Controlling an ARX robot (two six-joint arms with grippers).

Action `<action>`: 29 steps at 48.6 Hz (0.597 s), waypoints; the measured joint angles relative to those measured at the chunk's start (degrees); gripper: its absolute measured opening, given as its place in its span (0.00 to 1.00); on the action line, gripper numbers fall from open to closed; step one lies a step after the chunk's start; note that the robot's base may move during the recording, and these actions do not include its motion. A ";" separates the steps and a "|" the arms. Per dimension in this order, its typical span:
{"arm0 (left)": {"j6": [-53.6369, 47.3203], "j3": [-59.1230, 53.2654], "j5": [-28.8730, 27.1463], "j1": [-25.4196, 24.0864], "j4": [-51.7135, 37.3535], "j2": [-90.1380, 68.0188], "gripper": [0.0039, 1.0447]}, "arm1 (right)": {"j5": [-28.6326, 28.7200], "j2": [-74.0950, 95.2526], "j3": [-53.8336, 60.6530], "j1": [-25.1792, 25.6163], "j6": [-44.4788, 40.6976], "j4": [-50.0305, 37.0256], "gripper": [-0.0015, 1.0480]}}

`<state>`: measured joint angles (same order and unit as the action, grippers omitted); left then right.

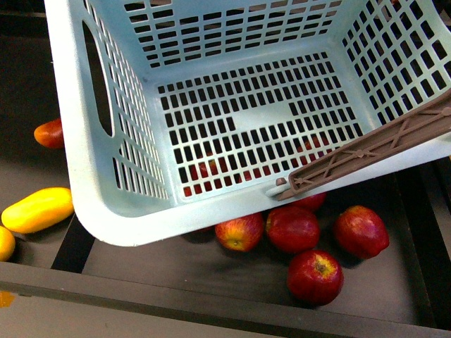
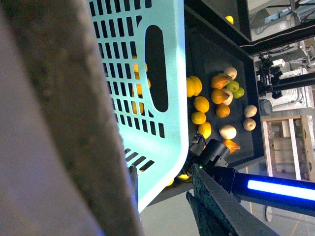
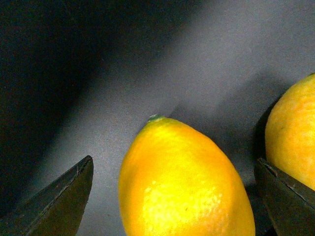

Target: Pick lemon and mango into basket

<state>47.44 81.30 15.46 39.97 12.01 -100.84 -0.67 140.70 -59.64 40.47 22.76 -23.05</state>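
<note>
The pale turquoise basket (image 1: pixel 106 197) hangs tilted above the shelf and fills most of the front view; it holds nothing, and a brown handle (image 1: pixel 366 151) lies across its right rim. My left gripper (image 2: pixel 162 196) is shut on the basket's rim (image 2: pixel 167 147). A yellow lemon (image 3: pixel 182 187) lies on the dark surface between the two fingers (image 3: pixel 59 206) of my open right gripper (image 3: pixel 172 201), with a gap on each side. The elongated yellow mango (image 1: pixel 36 209) lies left of the basket in the front view.
Several red apples (image 1: pixel 292 229) lie in a dark tray under the basket. A second yellow fruit (image 3: pixel 293 132) touches my right finger. More yellow, orange and tan fruit (image 2: pixel 219 98) fill the tray beside the basket. My right arm (image 2: pixel 275 189) reaches in there.
</note>
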 joint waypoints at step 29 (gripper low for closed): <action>0.00 0.00 0.00 0.00 0.00 0.00 0.29 | 7.54 -7.67 6.93 0.92 -0.81 -0.39 0.60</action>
<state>47.44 81.30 15.46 39.97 12.01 -100.84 6.87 133.03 -52.71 41.39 21.96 -23.44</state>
